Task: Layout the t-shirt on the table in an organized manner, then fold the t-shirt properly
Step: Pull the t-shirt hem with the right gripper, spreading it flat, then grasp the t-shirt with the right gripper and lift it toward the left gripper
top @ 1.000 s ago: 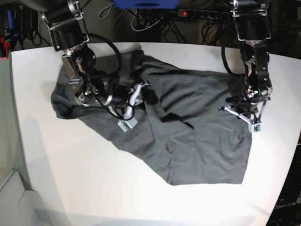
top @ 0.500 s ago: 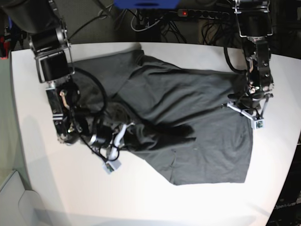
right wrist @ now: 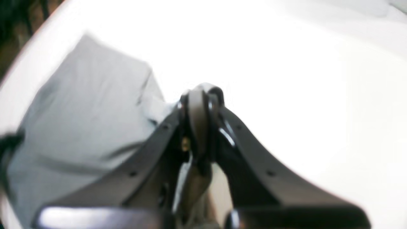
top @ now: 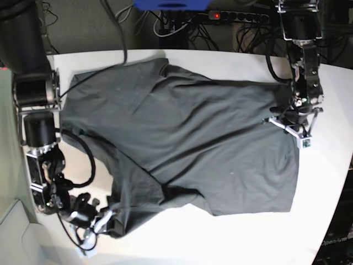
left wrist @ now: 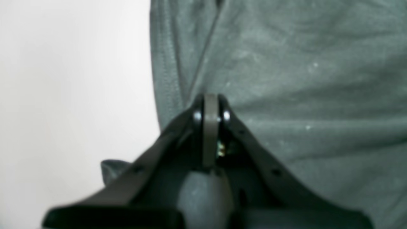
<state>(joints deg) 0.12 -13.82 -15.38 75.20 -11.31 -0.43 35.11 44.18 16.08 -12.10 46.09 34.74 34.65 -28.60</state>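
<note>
One t-shirt (top: 182, 143), charcoal, wrinkled, spread across one white worktop (top: 231, 237). Left fingers (top: 295, 130) at 3 o'clock and right fingers (top: 105, 221) at 7 o'clock, both pinching its cloth.

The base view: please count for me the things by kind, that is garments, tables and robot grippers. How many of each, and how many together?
Garments: 1, the t-shirt
Tables: 1, the table
Grippers: 2, the left gripper and the right gripper
Total: 4
</note>
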